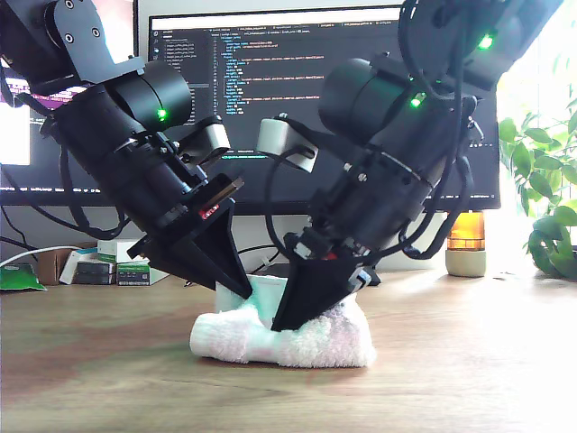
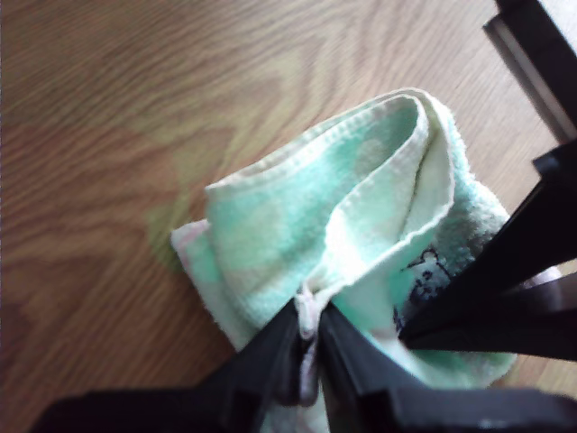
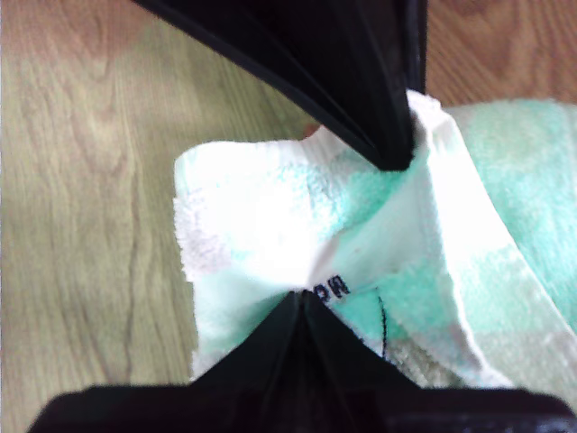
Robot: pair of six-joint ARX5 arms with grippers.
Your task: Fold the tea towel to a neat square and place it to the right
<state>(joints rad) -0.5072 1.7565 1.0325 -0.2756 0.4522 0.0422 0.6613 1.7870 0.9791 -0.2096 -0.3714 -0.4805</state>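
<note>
Nearest in the exterior view, bare wooden table [image 1: 451, 379] is seen, and on it, near the middle, the tea towel [image 1: 315, 343] lies bunched into a low, fluffy heap, white at the front with a mint patch raised behind. Two black arms are leaned in over the heap from either side. The arm on the exterior view's left [image 1: 135, 180] is brought down onto the mint part at the back, and the arm on the exterior view's right [image 1: 388, 180] is sunk into the white front. Which of them carries which camera cannot be told. In the first wrist view, my first gripper [image 2: 306, 347] is seen with its jaws closed to a sliver, a hemmed fold of the towel [image 2: 297, 225] pinched between them and the rest ruffled up beyond. In the second wrist view, my second gripper [image 3: 302, 302] is likewise pressed together on a gathered pucker of the cloth [image 3: 270, 234], with printed letters beside the tips. Behind the arms, small white and green boxes [image 1: 122, 262] are stacked at the exterior view's left. An amber lamp [image 1: 466, 242] and a leafy plant [image 1: 545, 189] are set at its right, and farthest back a monitor [image 1: 270, 90] filled with code is lit.
</note>
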